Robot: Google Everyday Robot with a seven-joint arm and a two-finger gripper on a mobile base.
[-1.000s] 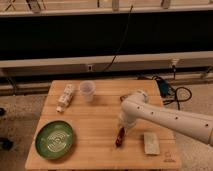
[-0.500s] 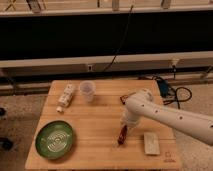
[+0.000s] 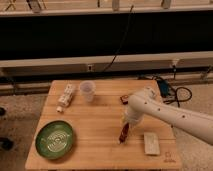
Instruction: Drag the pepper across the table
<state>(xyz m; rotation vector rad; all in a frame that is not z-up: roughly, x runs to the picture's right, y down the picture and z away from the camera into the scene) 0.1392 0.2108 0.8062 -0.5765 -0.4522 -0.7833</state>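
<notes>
The pepper (image 3: 123, 133) is a thin dark red thing, a bit right of the middle of the table (image 3: 95, 135) and close to the front edge. The pincer (image 3: 126, 121) is right on top of its far end, at the tip of the big white arm (image 3: 170, 116) that comes in from the right. I cannot tell if it is pinching the pepper or just pressing on it. A moment ago the arm was a little more to the left, and the pepper has moved a small way with it (so the drag looks like it has begun, but only just). To the right, quite near, lies a pale block (image 3: 150, 143). A small dark block (image 3: 125, 98) sits behind the arm. A clear cup (image 3: 87, 90) and a small bottle (image 3: 65, 97) are at the back left, and a green plate (image 3: 54, 139) is front left. The plate is the main thing in the way if the pepper goes left.
</notes>
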